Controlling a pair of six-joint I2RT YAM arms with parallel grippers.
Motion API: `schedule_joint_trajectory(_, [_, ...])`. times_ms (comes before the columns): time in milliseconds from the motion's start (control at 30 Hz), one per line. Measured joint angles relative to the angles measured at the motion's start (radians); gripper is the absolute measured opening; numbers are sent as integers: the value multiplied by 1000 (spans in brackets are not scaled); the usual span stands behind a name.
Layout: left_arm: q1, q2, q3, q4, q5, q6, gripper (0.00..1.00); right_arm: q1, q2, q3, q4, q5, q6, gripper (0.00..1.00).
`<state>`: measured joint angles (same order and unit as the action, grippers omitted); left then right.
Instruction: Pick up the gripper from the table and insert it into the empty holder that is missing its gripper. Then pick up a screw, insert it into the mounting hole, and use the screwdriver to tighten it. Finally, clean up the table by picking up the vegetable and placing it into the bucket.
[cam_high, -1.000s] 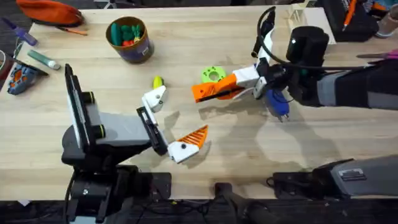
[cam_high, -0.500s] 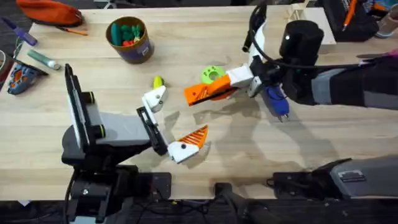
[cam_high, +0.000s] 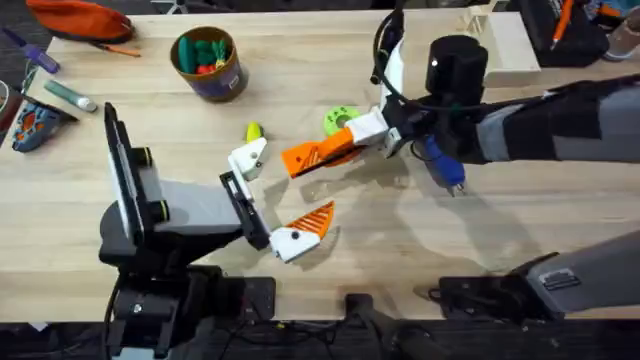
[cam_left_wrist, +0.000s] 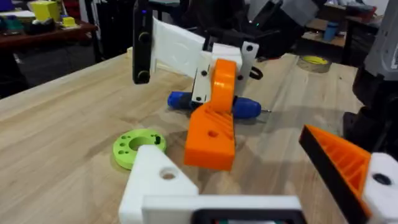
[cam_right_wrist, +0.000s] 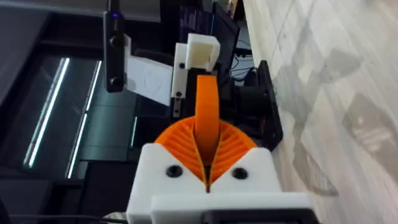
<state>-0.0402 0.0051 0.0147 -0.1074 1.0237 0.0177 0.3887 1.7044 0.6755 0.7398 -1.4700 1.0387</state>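
Right pincer (cam_high: 300, 160) seemingly clamping the gripper (cam_left_wrist: 213, 124), near holder (cam_high: 248, 160).

Orange gripper (cam_high: 318, 155) held above table near holder (cam_high: 249, 158); vegetable (cam_high: 254, 131) beside holder.

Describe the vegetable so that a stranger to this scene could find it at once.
Start at the left arm's white holder, the bare finger base near the table's middle. Just beyond it on the wood lies the vegetable, a small oblong yellow-green piece. The bright green disc nearby is round with a hole; the vegetable has none.
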Motion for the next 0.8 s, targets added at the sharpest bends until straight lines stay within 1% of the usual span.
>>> schedule_joint_trajectory(267, [0, 0, 0, 0, 0, 0, 985, 29, 6, 55, 0, 3, 10, 9])
schedule_joint_trajectory(567, [0, 0, 0, 0, 0, 0, 986, 39, 6, 57, -1, 12, 8, 9])
schedule_joint_trajectory(633, [0, 0, 0, 0, 0, 0, 986, 43, 6, 57, -38, 23, 8, 9])
schedule_joint_trajectory(800, [0, 0, 0, 0, 0, 0, 986, 43, 6, 57, -40, 27, 8, 9])
